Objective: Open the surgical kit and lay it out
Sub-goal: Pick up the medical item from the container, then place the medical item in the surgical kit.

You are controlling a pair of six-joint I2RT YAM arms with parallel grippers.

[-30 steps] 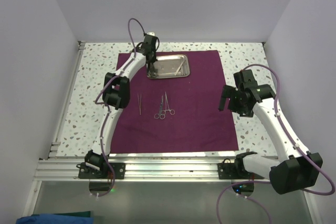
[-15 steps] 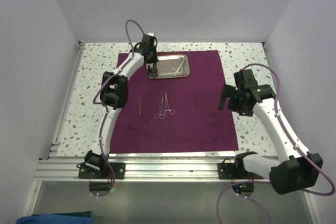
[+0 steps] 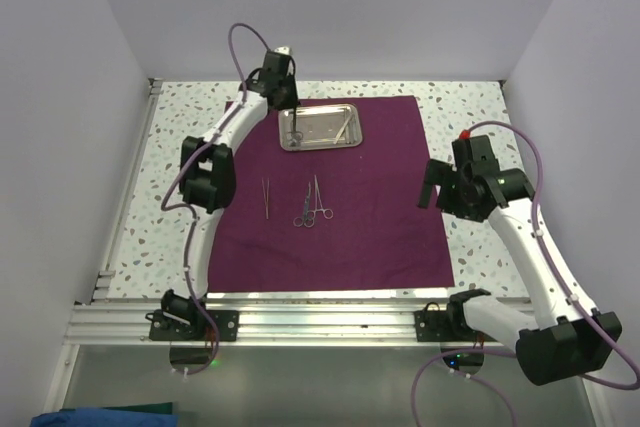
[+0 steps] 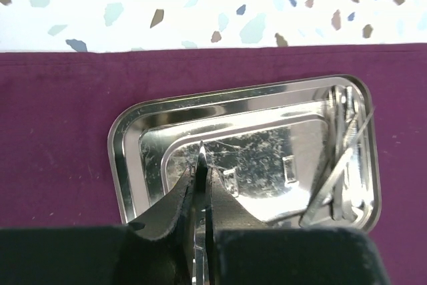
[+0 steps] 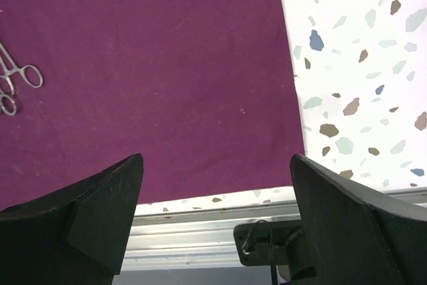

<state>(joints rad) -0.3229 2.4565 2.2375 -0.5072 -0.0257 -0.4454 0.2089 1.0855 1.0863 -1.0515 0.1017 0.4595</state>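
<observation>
My left tool (image 4: 200, 179) hangs over the steel tray (image 4: 117, 158) with its fingers pressed together, pinching a pointed instrument (image 4: 201, 155). The thin silver tip pokes out past the fingertips above the left half of the tray. I cannot tell whether it is tweezers or forceps, nor whether the tip touches the tray floor. A few loose instruments (image 4: 340, 165) lie bunched against the tray's right end.

The tray sits on the plum cloth (image 3: 380, 217), close to the far edge of the tabletop (image 3: 170, 167) and a little left of its middle. The cloth is spread flat over the centre of the tabletop, running from near the far edge to near the front edge.

Out on the cloth, nearer the middle, lie a slim pair of tweezers (image 3: 266, 197) and just to their right two ring-handled instruments (image 3: 311, 203) side by side, all pointing toward the far edge.

My right tool (image 5: 213, 211) is spread wide and holds nothing. It hovers above the cloth's right border, toward the right edge of the tabletop, well apart from the tray.
</observation>
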